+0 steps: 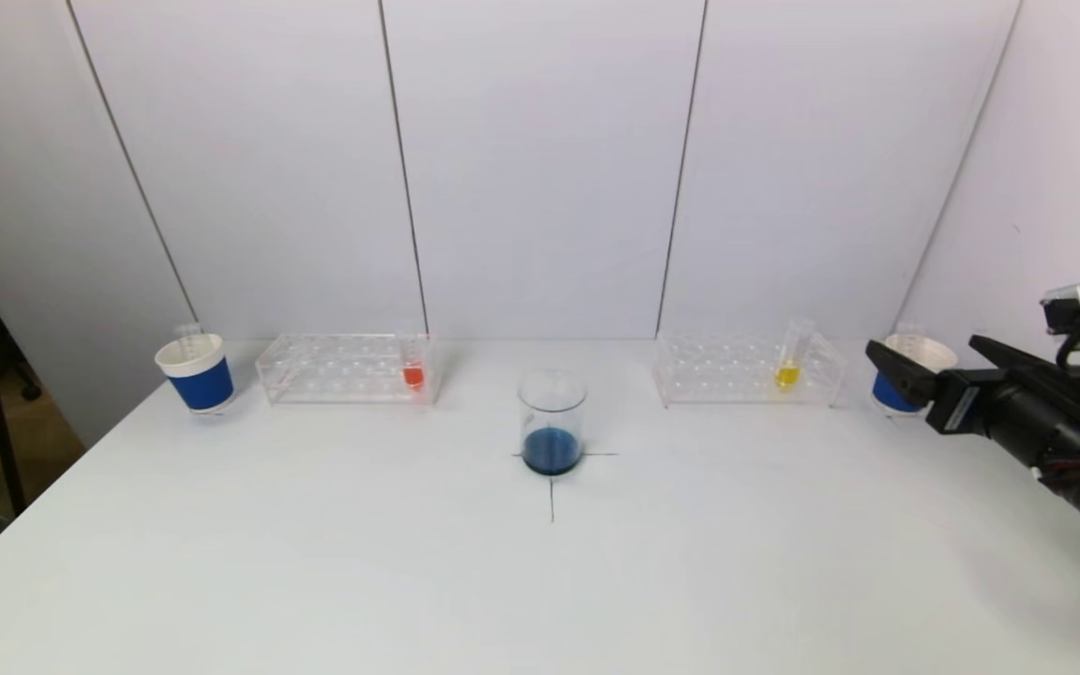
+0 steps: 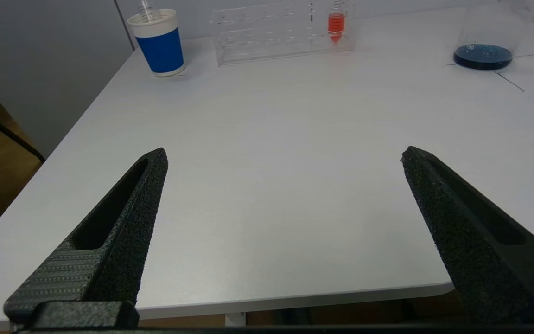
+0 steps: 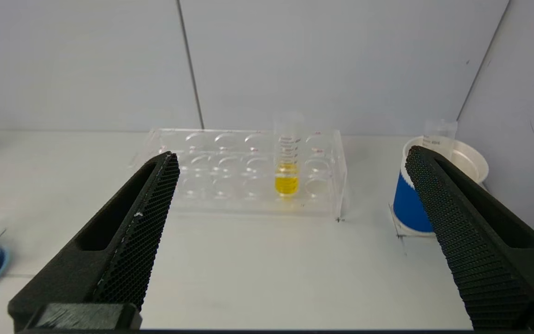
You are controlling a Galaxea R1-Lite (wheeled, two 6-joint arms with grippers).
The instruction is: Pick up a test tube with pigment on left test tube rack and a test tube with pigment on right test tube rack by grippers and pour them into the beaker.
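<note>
A clear left test tube rack (image 1: 334, 368) holds a test tube with red pigment (image 1: 413, 372) at its right end. The right test tube rack (image 1: 737, 368) holds a test tube with yellow pigment (image 1: 787, 364). Between them stands the glass beaker (image 1: 552, 424) with dark blue liquid at its bottom. My right gripper (image 1: 924, 349) hovers open at the table's right side, facing the right rack (image 3: 230, 171) and the yellow tube (image 3: 287, 163), well short of them. My left gripper (image 2: 284, 155) is open and empty over the table's near left edge, far from the red tube (image 2: 335, 25).
A blue-and-white paper cup (image 1: 198, 372) with an empty tube stands left of the left rack. A second cup (image 3: 410, 204) stands right of the right rack, close to my right gripper. White wall panels close the back and right side. A chair stands beyond the table's left edge.
</note>
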